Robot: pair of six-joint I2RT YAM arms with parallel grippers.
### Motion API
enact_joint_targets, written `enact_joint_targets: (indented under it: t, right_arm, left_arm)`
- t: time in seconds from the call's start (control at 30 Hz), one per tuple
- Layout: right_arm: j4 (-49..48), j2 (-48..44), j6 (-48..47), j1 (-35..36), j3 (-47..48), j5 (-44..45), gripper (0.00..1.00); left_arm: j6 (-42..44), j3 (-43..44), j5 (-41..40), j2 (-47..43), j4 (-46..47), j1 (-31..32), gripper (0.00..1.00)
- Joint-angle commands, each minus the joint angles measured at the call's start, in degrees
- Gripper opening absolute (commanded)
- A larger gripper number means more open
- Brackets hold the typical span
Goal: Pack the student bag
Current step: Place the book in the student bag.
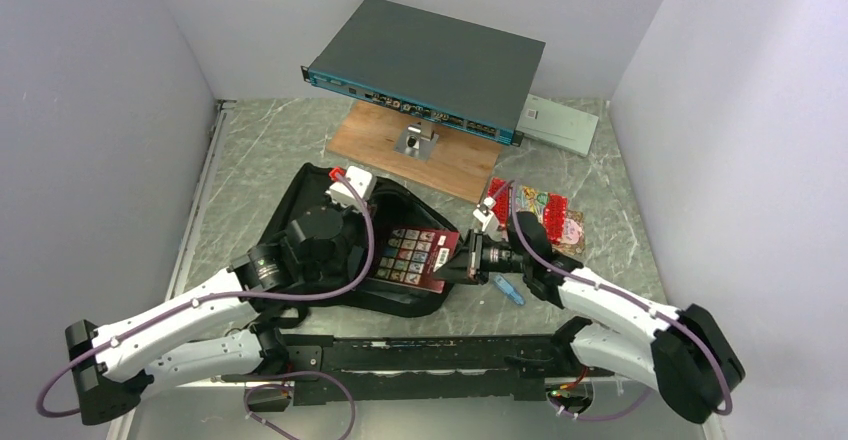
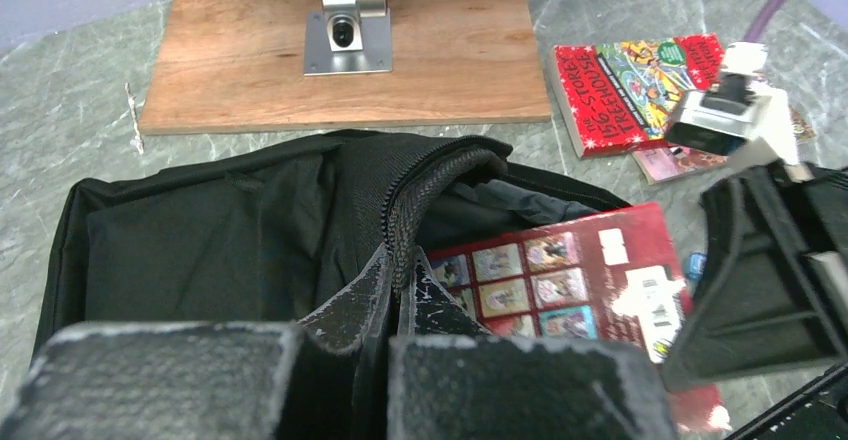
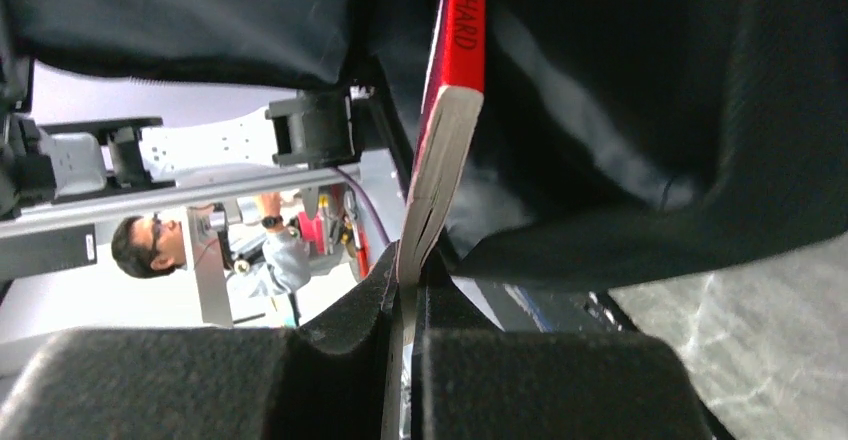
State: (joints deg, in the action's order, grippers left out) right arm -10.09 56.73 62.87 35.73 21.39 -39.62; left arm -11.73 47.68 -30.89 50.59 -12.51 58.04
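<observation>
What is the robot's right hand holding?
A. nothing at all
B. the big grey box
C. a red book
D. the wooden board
C: the right gripper is shut on an edge of the red book, which is pinched between its fingers at the mouth of the student bag.

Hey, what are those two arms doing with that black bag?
They are packing a bag. The left gripper pinches the zipper edge of the large black fabric backpack, holding its mouth open. The right gripper is clamped on a thin red paperback book, whose far end sits in that opening. A second red book with a cartoon cover lies on the grey marbled table, not yet packed.
</observation>
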Motion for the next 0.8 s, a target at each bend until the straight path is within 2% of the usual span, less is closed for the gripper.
enact_joint_targets:
  t: [0.0,0.2,0.63,0.7,0.77]
  right_arm:
    - [-15.4,6.1,2.1,0.3,2.2,2.2,0.0]
    - [-29.3,20.8,5.1,2.6,7.9,0.8,0.0]
    - [-39.6,46.6,7.1,9.7,23.3,9.2,0.0]
    - [-38.3,49.7,5.3,9.7,25.1,9.6,0.07]
    - [-38.3,51.2,4.0,9.4,24.7,11.1,0.2]
  left_arm:
    - [-0.6,2.5,3.0,-3.9,4.2,-0.1,0.0]
    - [-2.6,3.2,7.5,-2.0,1.7,-0.1,0.0]
    - [-2.3,2.9,8.4,-2.2,2.0,0.0,0.0]
    - [-2.5,2.1,7.8,-2.5,2.4,0.0,0.0]
    - [-3.3,1.5,7.0,-2.8,2.4,0.0,0.0]
